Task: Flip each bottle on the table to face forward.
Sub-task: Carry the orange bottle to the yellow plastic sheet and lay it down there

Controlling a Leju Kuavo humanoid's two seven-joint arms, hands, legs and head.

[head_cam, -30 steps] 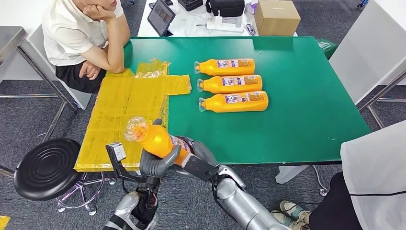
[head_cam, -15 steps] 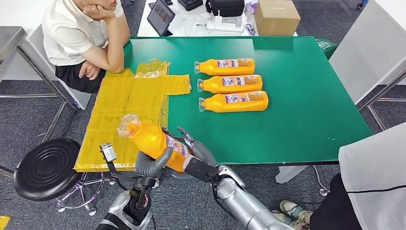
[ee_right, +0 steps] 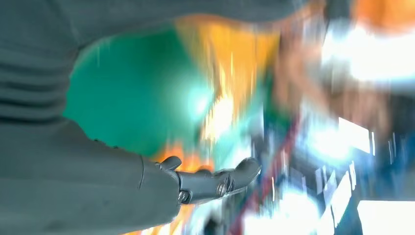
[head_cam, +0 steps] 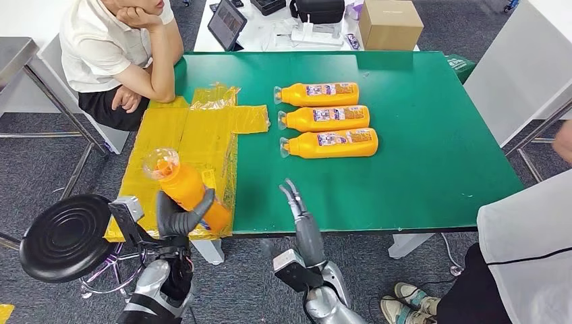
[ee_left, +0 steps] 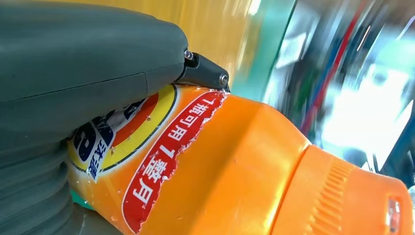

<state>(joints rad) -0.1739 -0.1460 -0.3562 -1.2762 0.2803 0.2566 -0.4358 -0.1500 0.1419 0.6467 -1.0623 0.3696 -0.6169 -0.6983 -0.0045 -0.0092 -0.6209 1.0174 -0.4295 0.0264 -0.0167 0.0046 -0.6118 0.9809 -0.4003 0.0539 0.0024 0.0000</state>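
My left hand point(head_cam: 177, 214) grips an orange bottle point(head_cam: 186, 187) by its lower body, tilted with its clear cap up and to the left, above the table's front left edge. In the left wrist view the bottle point(ee_left: 235, 166) shows its red and yellow label beside my thumb point(ee_left: 88, 58). My right hand point(head_cam: 301, 214) is open at the table's front edge, fingers stretched out, holding nothing; its fingers point(ee_right: 215, 181) show sharp in the right wrist view. Three orange bottles point(head_cam: 317, 94) point(head_cam: 325, 118) point(head_cam: 330, 143) lie side by side mid-table, caps to the left.
Yellow plastic sheets point(head_cam: 182, 148) cover the left part of the green table point(head_cam: 418, 148). A seated person point(head_cam: 115, 47) leans on the far left corner. A black stool point(head_cam: 66, 236) stands at front left. Another person's white sleeve point(head_cam: 526, 236) is at right.
My right hand has let go of the bottle and drawn back to the right. My left hand has carried the bottle leftward, more upright.
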